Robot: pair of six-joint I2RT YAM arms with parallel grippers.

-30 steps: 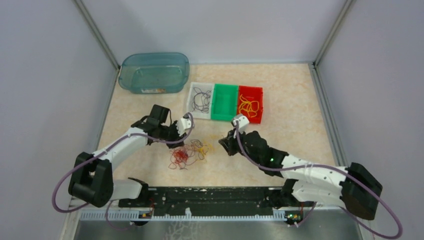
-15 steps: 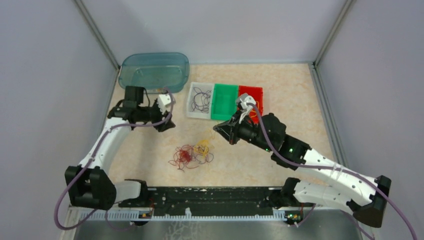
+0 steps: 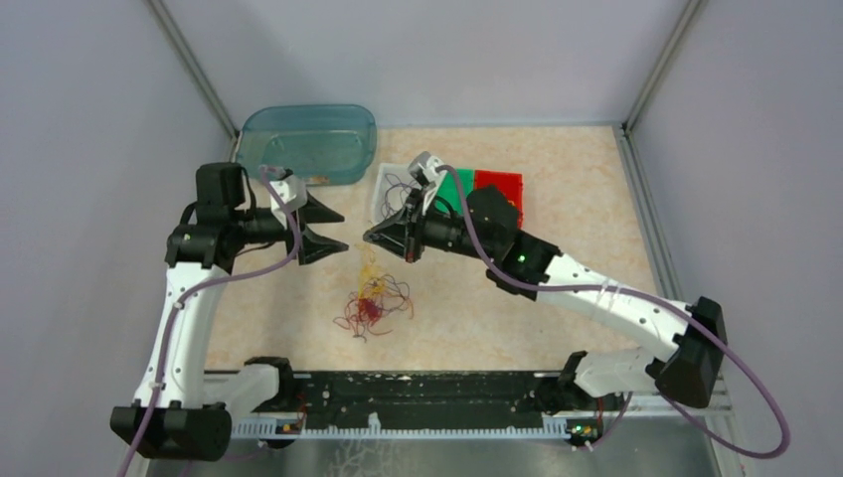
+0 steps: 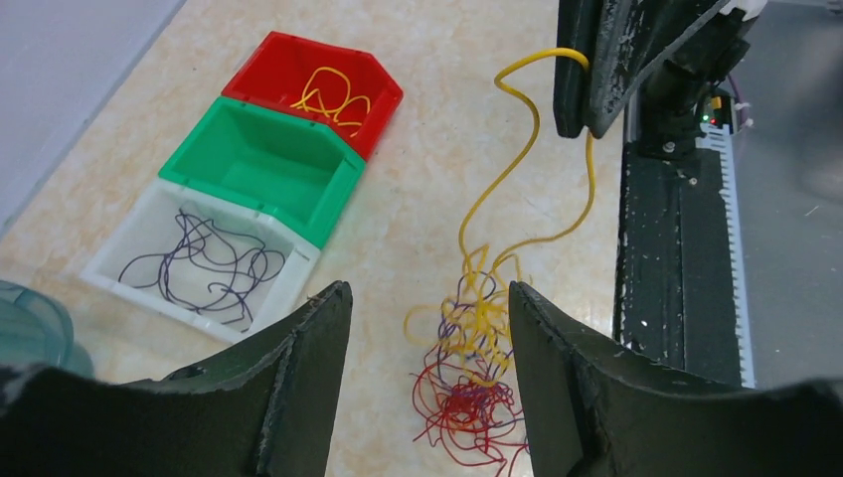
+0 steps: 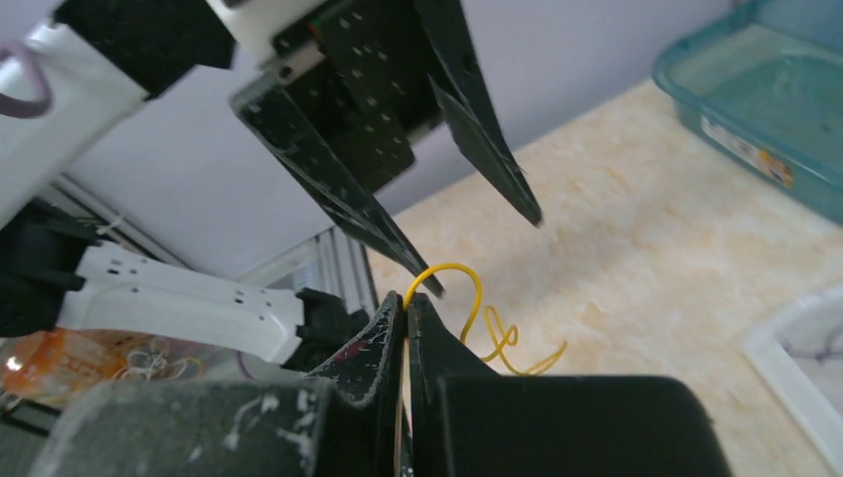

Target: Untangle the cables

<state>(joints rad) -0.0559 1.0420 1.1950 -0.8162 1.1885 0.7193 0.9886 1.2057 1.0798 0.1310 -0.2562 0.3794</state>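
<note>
Pinching a thin yellow cable [image 4: 537, 124] between its closed black fingers, the right gripper [image 3: 372, 237] hangs above the beige speckled table [image 3: 557, 248]. From those fingertips the cable loops out and runs in loose bends down to a tangle of thin yellow, dark red and dark purple-black cables [image 3: 374, 303]. The tangle lies on the table in front of the arm bases. Its yellow strands sit at the far side and the dark red ones are bunched at the near side.

The left gripper [image 3: 343, 231] is raised just to the left of the right gripper, its tips pointing toward it but apart from it. Its two black fingers [image 4: 298, 388] stand spread wide with nothing between them. In the left wrist view the tangle appears on the table below the gap.

Beyond the grippers stands a row of three small open plastic bins, touching side by side. The white bin [image 4: 109, 260] holds curly dark cables [image 4: 214, 263], the green bin [image 4: 199, 149] sits in the middle, and the red bin [image 4: 383, 94] holds curly yellow cables [image 4: 333, 94]. In the top view the right arm covers part of the green and red bins. A translucent teal plastic tub [image 3: 308, 144] sits at the far left corner of the table, left of the bins.
</note>
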